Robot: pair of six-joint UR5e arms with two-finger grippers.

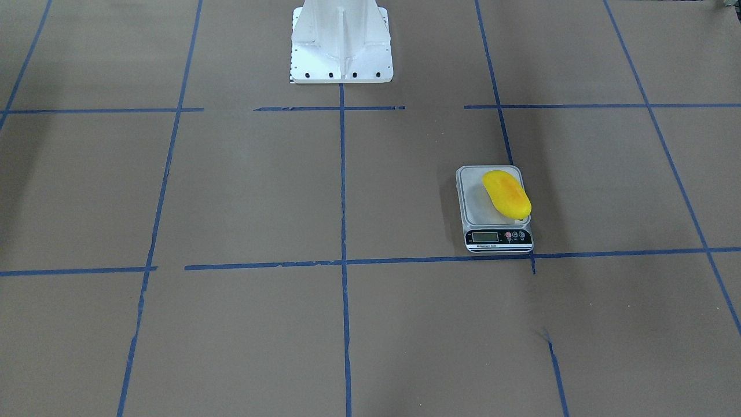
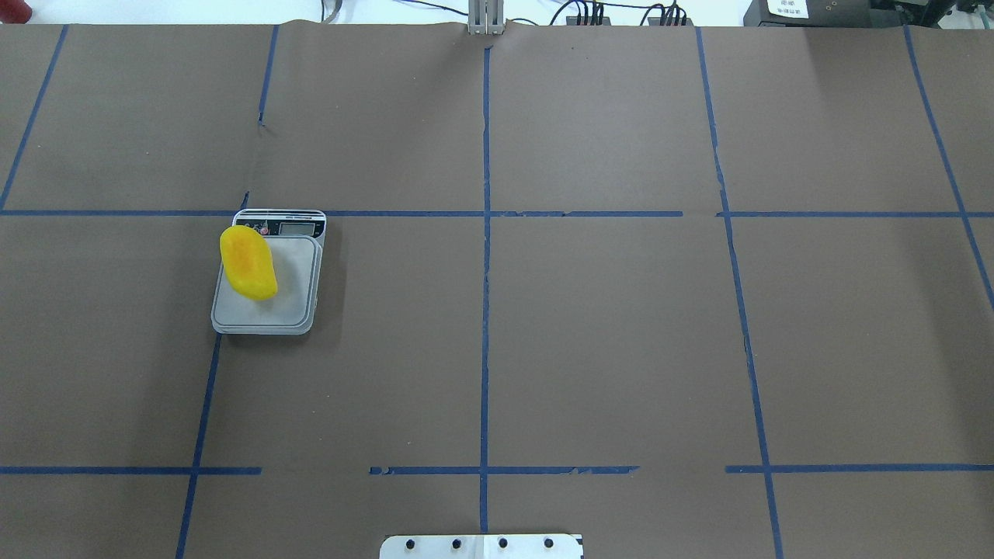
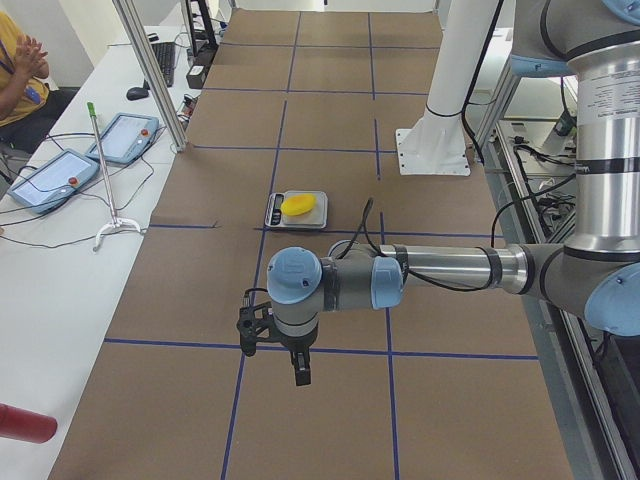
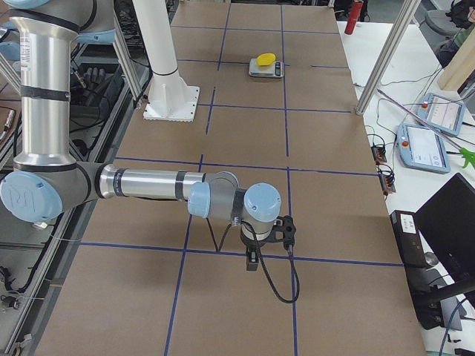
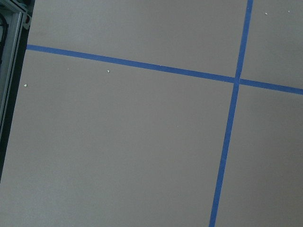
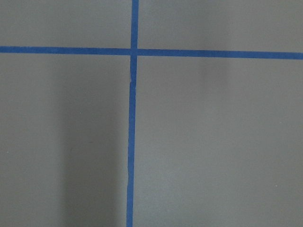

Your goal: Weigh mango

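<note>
The yellow mango (image 1: pixel 507 194) lies on the platform of a small digital scale (image 1: pixel 477 202), over its edge on my left side. It also shows in the overhead view (image 2: pixel 248 262) on the scale (image 2: pixel 291 291), and far off in the side views (image 3: pixel 296 205) (image 4: pixel 265 59). My left gripper (image 3: pixel 300 372) hangs over bare table far from the scale, seen only in the left side view. My right gripper (image 4: pixel 252 261) hangs over bare table at the other end, seen only in the right side view. I cannot tell whether either is open or shut. Both wrist views show brown table and blue tape, the left one also the table's edge and a metal frame.
The white robot pedestal (image 1: pixel 341 43) stands at the table's middle on my side. Blue tape lines (image 2: pixel 485 310) grid the brown table. Teach pendants (image 3: pixel 50 175) and cables lie on a side bench, where a person (image 3: pixel 20 70) sits. A red can (image 3: pixel 20 425) lies near.
</note>
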